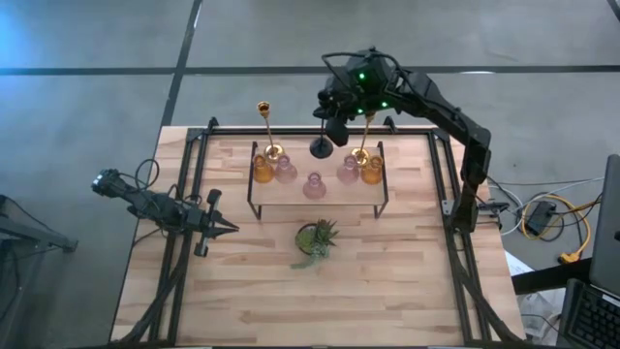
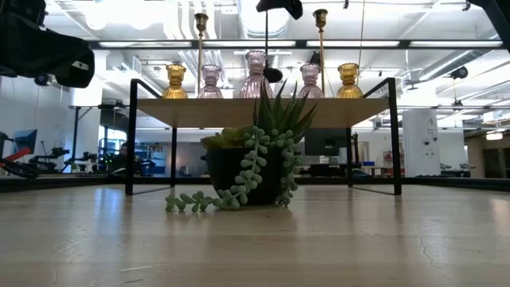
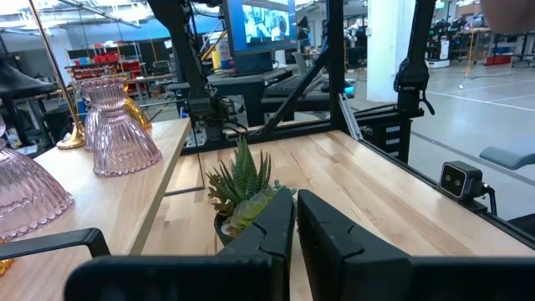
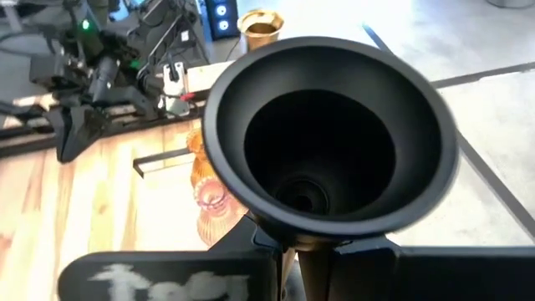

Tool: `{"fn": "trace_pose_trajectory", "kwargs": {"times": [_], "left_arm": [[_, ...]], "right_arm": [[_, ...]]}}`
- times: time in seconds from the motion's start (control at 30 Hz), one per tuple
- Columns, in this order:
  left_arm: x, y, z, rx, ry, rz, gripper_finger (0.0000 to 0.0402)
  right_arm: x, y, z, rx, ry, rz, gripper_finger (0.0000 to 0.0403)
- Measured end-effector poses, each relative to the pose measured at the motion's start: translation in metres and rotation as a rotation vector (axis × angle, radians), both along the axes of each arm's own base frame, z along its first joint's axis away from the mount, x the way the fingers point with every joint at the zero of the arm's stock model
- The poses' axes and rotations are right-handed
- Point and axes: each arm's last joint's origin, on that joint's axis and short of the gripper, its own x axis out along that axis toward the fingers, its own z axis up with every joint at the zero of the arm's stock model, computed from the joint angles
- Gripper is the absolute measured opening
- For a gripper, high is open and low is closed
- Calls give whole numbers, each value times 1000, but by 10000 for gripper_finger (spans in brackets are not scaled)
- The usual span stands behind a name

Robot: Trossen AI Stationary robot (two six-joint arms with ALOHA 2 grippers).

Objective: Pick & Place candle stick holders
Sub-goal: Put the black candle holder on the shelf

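My right gripper [image 1: 334,121] hangs over the far edge of the small raised shelf [image 1: 315,202], its fingers closed around the slim stem of the black candle stick holder [image 4: 326,142], just beneath the flared cup that fills the right wrist view. Gripping high on the stem keeps the holder upright; in the high view its round black base [image 1: 320,147] shows behind the row on the shelf, and I cannot tell whether it rests on the shelf or hangs just clear of it. Two gold candle stick holders [image 1: 264,126] stand upright near the shelf's two ends, with amber glass holders [image 1: 263,171] outermost and pink glass holders [image 1: 314,185] between them, leaving the middle rear of the row as the likely station for the black one. A small green plant [image 1: 317,238] stands on the table in front of the shelf. My left gripper [image 1: 221,227] waits raised at the table's left side, fingers nearly together and holding nothing, pointed toward the plant.
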Motion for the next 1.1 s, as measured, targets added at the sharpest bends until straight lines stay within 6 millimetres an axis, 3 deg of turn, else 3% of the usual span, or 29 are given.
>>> {"fn": "trace_pose_trajectory", "kwargs": {"times": [0.43, 1.1], "left_arm": [[0, 0, 0, 0, 0, 0, 26], [0, 0, 0, 0, 0, 0, 26]], "right_arm": [[14, -3, -17, -54, -5, 110, 8], [13, -18, -34, -44, 10, 269, 8]]}}
